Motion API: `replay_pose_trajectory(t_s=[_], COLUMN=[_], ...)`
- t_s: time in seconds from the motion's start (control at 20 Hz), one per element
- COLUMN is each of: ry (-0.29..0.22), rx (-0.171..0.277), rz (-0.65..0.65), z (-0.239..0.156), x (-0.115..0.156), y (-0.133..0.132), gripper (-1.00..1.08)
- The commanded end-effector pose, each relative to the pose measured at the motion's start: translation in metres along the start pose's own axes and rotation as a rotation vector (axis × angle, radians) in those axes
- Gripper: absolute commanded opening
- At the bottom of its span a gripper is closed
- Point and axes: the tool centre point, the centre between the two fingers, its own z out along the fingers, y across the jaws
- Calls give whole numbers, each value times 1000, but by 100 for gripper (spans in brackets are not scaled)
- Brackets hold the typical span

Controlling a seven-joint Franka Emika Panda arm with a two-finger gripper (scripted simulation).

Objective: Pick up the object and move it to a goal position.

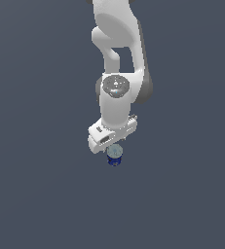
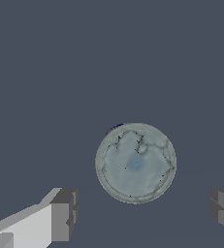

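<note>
Wrist view shows the can (image 2: 135, 162) upright, its round top facing the camera, just ahead of the line between the spread, empty fingers (image 2: 65, 213), not yet between them.

The can's pale grey round top (image 2: 135, 162) sits beyond the spread fingers (image 2: 64, 215), untouched.

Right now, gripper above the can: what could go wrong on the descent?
1. In the wrist view the can sits just ahead of the line between the two fingers; closing from here could miss or clip it.
2. The gripper partly hides the can's upper edge in the exterior view, so height is hard to judge; a finger may knock it over.
</note>
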Motion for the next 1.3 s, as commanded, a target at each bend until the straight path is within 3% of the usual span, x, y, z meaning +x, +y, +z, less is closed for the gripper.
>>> replay_pose_trajectory(t_s=[0.0, 0.5, 0.9, 1.25], ry=[0, 3, 3, 3], rx=[2, 8, 8, 8], rz=[-61, -194, -201, -205], z=[4, 14, 18, 51], x=[4, 11, 11, 11], y=[1, 2, 2, 1], gripper=[100, 100, 100, 100])
